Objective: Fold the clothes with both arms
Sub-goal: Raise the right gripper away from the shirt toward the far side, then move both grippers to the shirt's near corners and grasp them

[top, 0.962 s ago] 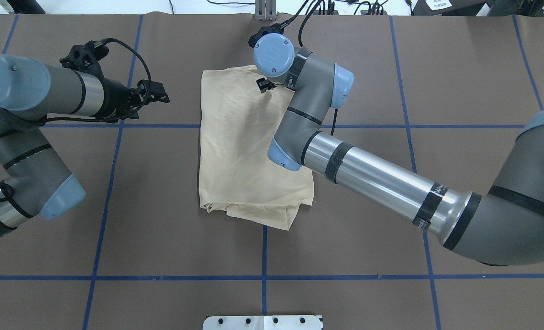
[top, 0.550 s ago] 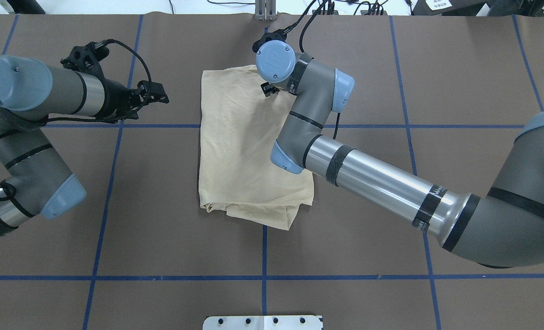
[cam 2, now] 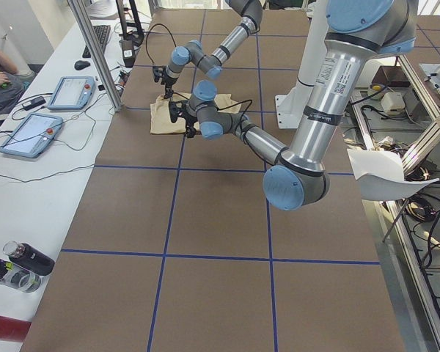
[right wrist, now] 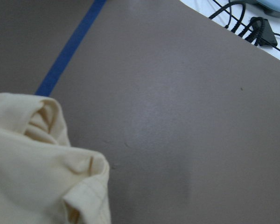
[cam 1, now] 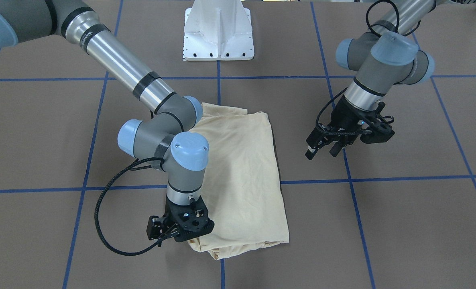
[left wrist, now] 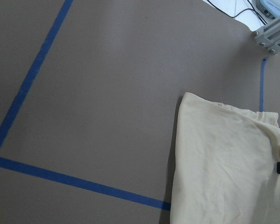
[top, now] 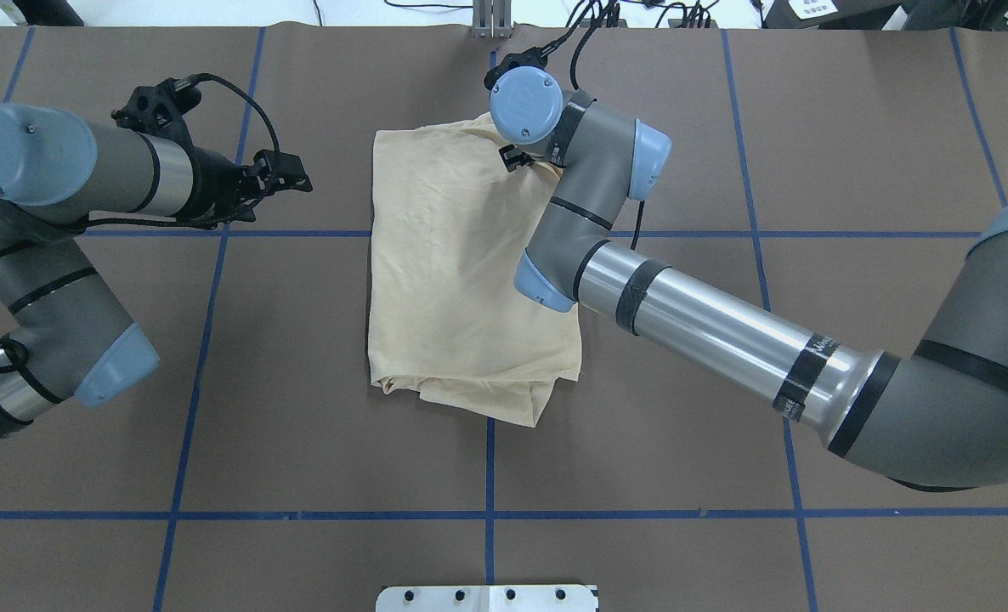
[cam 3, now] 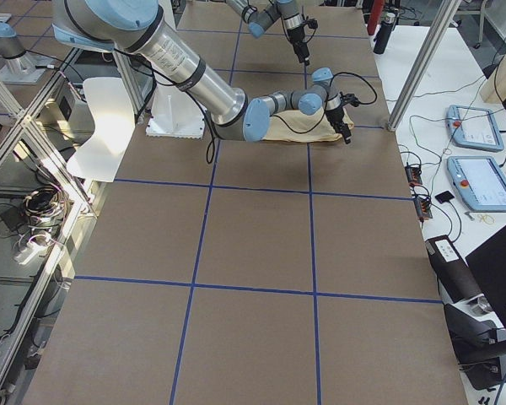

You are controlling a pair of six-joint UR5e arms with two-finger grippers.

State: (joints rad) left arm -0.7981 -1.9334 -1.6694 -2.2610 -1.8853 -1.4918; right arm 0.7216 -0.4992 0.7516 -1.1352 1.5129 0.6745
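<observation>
The pale cream-yellow shirt (top: 461, 280) lies folded into a tall rectangle at the table's middle, print hidden; it also shows in the front view (cam 1: 242, 180). My right gripper (top: 512, 158) is down at the shirt's far right corner, low on the cloth (cam 1: 188, 239). Its jaws are hidden under the wrist, so I cannot tell open from shut. The right wrist view shows the bunched corner of the shirt (right wrist: 32, 177) close by. My left gripper (top: 300, 180) hovers open and empty to the left of the shirt (cam 1: 321, 153), clear of it. The left wrist view shows the shirt's far left corner (left wrist: 224, 163).
The brown table cover carries a grid of blue tape lines (top: 487, 514). The white pedestal base (cam 1: 218, 32) stands at the robot's side. An aluminium post (top: 491, 21) rises just beyond the shirt. Tablets and bottles lie on the operators' desk (cam 2: 29, 132).
My right gripper and wrist have slid a little to the right along the shirt's far edge. The left arm has not moved. The shirt's outline looks the same.
</observation>
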